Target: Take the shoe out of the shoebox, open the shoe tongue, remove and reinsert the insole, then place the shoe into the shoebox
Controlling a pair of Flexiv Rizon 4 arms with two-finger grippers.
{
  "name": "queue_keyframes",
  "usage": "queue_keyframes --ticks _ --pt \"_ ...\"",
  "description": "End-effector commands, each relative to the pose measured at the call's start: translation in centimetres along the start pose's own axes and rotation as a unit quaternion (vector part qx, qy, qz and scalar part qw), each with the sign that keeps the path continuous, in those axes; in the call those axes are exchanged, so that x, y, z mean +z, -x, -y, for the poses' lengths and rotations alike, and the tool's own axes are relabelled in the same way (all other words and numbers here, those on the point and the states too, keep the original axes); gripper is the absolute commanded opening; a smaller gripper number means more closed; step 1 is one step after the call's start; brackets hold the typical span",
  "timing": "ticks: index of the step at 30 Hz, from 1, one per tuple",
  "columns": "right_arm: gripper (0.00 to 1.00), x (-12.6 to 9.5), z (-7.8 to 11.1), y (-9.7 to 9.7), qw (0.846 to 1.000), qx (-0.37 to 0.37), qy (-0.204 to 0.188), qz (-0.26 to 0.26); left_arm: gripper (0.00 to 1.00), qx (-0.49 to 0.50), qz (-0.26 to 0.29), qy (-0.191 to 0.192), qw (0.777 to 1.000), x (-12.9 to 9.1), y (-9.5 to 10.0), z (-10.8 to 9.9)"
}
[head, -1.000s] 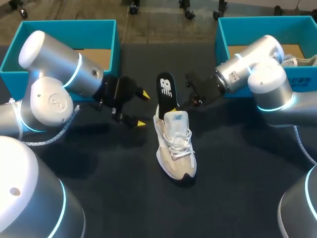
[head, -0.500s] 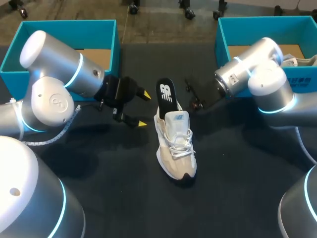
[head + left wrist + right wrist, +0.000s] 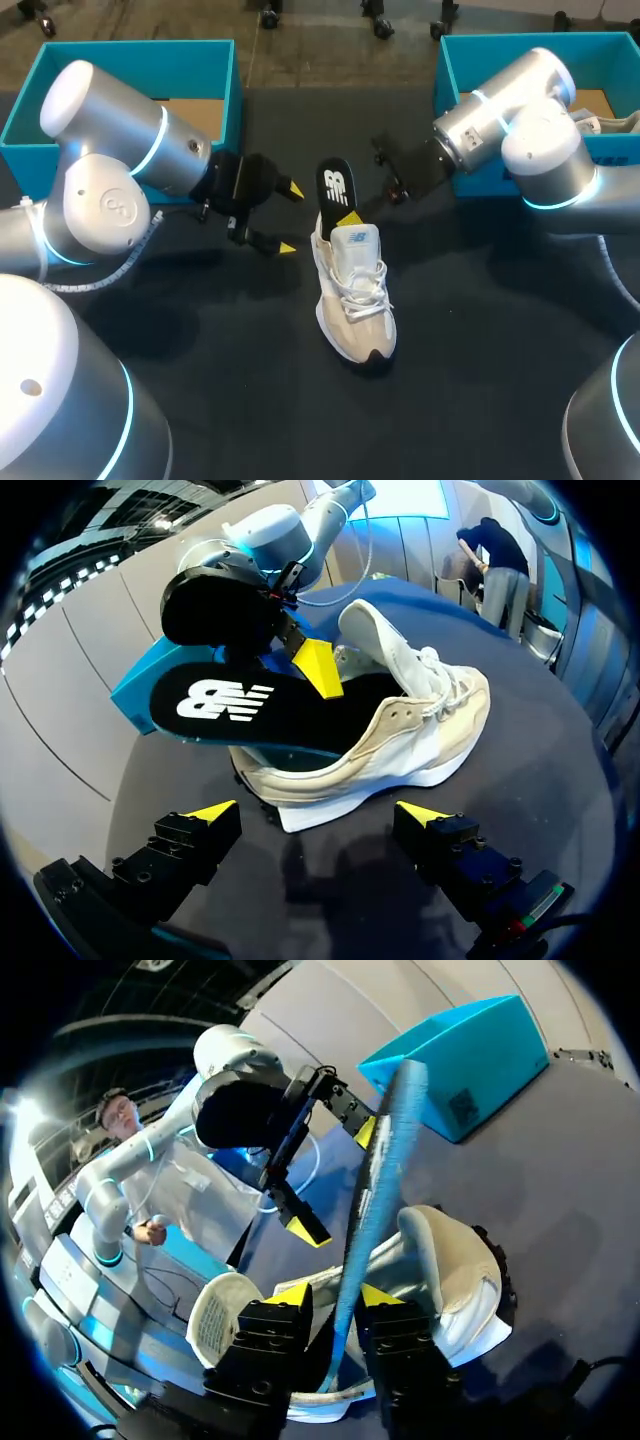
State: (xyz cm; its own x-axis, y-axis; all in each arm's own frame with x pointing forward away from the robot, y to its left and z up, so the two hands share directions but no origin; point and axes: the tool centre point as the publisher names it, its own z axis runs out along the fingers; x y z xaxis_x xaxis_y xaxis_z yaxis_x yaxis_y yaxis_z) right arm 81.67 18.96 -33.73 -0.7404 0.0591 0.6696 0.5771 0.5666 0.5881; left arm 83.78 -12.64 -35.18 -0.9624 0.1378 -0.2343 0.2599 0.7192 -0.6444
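A beige and white shoe stands on the dark table midway between both arms, toe towards me. A black insole sticks up out of its heel opening. My right gripper sits at the insole's lower part. In the right wrist view the insole runs edge-on between the fingers of that gripper, which stand slightly apart with a gap on one side. My left gripper hangs wide open to the left of the shoe, holding nothing. The left wrist view shows the shoe and insole ahead of that gripper.
A blue shoebox stands at the back left behind my left arm. A second blue shoebox at the back right holds another light shoe.
The right gripper's fingers have parted around the insole, and that wrist has shifted slightly back. The insole stays poking out of the shoe. The left arm has not moved.
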Motion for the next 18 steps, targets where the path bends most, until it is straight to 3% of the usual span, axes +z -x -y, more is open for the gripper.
queue_keyframes --ticks 1,2,18 --pt "0.14 0.4 -0.5 1.1 1.000 0.001 -0.008 -0.012 1.00 0.001 0.001 0.000 1.000 -0.1 -0.3 0.0" --pt "0.00 0.5 -0.4 1.2 1.000 0.001 -0.009 -0.013 1.00 0.001 0.001 0.000 1.000 -0.1 -0.4 0.1" --pt "0.00 1.8 3.0 -1.0 0.997 0.061 -0.028 -0.032 1.00 -0.001 0.001 -0.002 1.000 0.0 -0.4 -0.1"
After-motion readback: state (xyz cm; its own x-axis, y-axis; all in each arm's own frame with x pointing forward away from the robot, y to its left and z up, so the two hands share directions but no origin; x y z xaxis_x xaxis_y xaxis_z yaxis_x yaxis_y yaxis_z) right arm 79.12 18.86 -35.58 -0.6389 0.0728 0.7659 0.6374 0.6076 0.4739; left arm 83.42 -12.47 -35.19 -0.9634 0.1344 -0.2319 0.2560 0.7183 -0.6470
